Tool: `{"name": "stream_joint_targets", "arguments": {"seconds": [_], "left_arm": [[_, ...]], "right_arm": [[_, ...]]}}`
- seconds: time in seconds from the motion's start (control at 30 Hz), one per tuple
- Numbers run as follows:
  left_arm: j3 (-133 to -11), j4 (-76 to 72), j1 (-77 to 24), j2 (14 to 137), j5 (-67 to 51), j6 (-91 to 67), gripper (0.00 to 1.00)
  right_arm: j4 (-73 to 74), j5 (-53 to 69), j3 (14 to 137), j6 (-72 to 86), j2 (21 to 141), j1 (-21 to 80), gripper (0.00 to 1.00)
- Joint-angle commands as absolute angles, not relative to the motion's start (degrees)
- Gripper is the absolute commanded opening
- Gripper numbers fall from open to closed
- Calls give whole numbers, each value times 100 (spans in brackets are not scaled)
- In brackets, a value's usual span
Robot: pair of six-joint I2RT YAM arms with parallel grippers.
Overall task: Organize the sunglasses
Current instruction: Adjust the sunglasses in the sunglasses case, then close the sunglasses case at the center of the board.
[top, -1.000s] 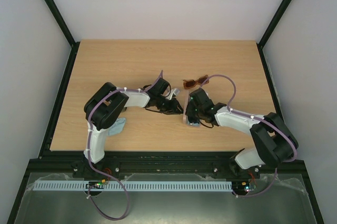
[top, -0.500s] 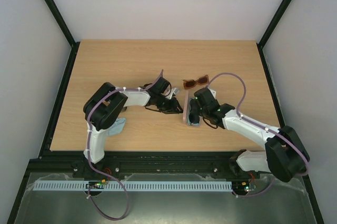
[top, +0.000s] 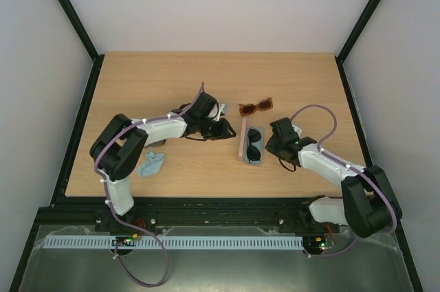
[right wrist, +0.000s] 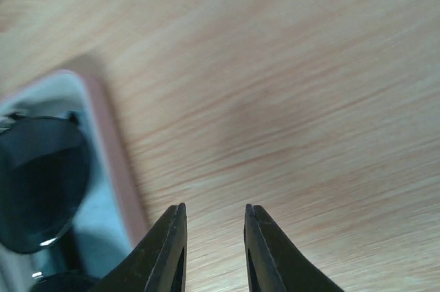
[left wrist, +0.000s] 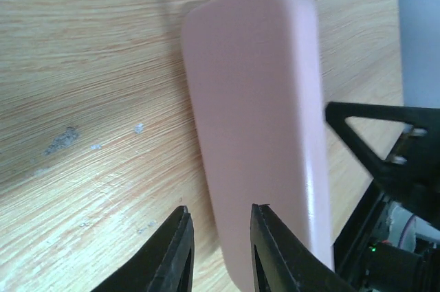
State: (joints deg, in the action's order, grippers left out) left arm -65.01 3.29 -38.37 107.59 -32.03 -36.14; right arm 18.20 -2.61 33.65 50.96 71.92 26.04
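While left claw (left wrist: 218, 211) and right claw (right wrist: 214, 208) sit parted, empty, we see black wire aviator sunglasses (top: 254, 145) inside open flat pink case (top: 243, 142), mid-frame; reddish-brown plastic sunglasses (top: 256, 106) loose above. Risk: nearby claw nudges case, spilling aviators.

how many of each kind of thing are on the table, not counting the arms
sunglasses: 2, brown pair loose, black pair in the case
pink case: 1
blue cloth: 1
dark object partly hidden under the left arm: 1
total: at least 5
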Motion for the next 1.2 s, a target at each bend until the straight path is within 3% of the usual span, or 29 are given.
{"name": "stream_joint_targets", "arguments": {"seconds": [0.0, 0.33, 0.87, 1.17], "left_arm": [[-6194, -155, -3771, 10474, -3243, -4041, 27], [-6095, -679, -3771, 10618, -3868, -4538, 23], [-5899, -1753, -3915, 10763, -4415, -5260, 25], [-6147, -1143, -4006, 10967, -4185, -4940, 22]], "right_arm": [[1233, 660, 3052, 4918, 7447, 2259, 23], [765, 1306, 2923, 4696, 8091, 2029, 17], [635, 1567, 2795, 4711, 8327, 2026, 14], [607, 1729, 2771, 4697, 8394, 2030, 14]]}}
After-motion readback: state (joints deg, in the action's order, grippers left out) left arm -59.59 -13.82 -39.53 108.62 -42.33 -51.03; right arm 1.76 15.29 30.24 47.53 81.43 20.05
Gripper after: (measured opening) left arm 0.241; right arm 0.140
